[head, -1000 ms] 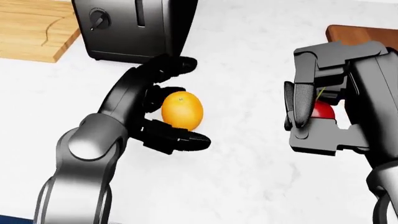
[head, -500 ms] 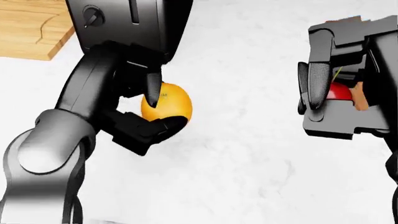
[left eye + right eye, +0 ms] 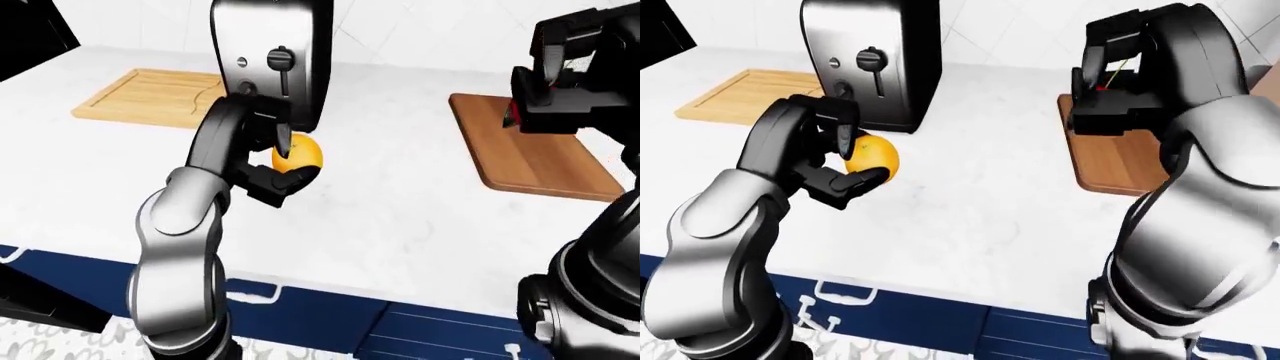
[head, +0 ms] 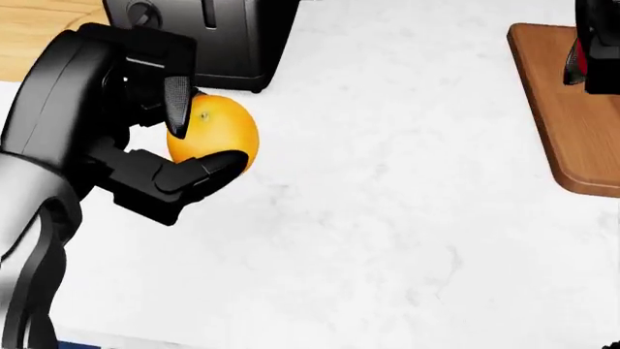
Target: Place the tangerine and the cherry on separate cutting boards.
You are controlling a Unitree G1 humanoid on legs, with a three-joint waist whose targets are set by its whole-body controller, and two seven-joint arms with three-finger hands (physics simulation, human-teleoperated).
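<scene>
**Both fruits in hand, boards not yet reached**

Nearest to you, your left hand [image 4: 160, 156] is clamped round the tangerine [image 4: 215, 136], one finger over its top and another curled beneath, and it looks lifted clear of the white counter [image 4: 387, 240]. That pinch from above and below seems a sound carrying grip, since a round fruit would roll out of anything looser.

Further out on the other side, your right hand [image 3: 1118, 82] shows against the far end of the dark cutting board [image 3: 535, 154]. The cherry [image 3: 514, 112] shows only as a sliver of red between the fingers, its stem a thin line in the right-eye view. The fingers appear closed on it, though the contact itself is mostly hidden. That fruit looks close to its drop point: judging by position, lowering and releasing is what remains there.

The tangerine has the longer trip. The light cutting board [image 3: 160, 99] lies at the far left of the left-eye view, and the toaster [image 3: 272, 60] stands just beyond your left hand, to the right of that board. You will probably want to swing round the toaster's left side, keeping the knuckles off its lever and dial.
</scene>
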